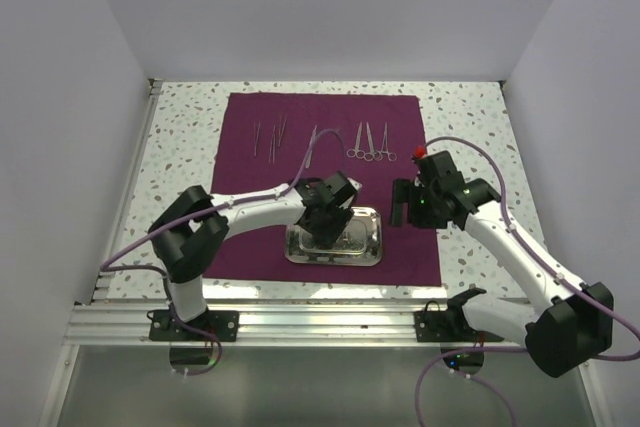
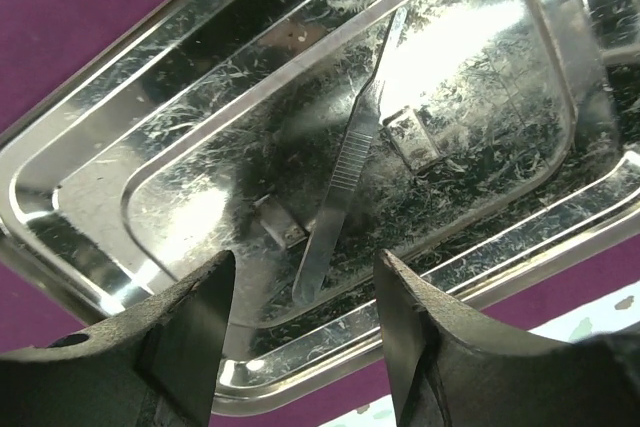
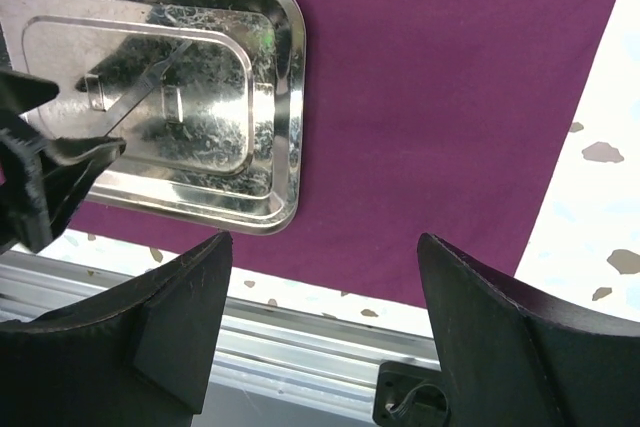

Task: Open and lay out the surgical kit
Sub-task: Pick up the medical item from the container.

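The dark purple cloth (image 1: 400, 247) lies spread flat on the table. The steel tray (image 1: 368, 247) sits on its near part. In the left wrist view one silver scalpel handle lies slantwise in the tray (image 2: 110, 197). My left gripper (image 1: 325, 229) hovers open just above the tray, and its fingertips (image 2: 210, 297) straddle the scalpel handle's near end without touching it. Ring-handled forceps (image 1: 368, 143) and other thin instruments (image 1: 270, 137) lie in a row on the cloth's far part. My right gripper (image 1: 410, 205) is open and empty above the cloth (image 3: 430, 97), right of the tray (image 3: 285, 97).
A small red object (image 1: 417, 153) sits on the right arm's wrist. The speckled tabletop (image 1: 190, 137) surrounds the cloth. An aluminium rail (image 1: 320, 322) runs along the near edge. White walls enclose left, right and back.
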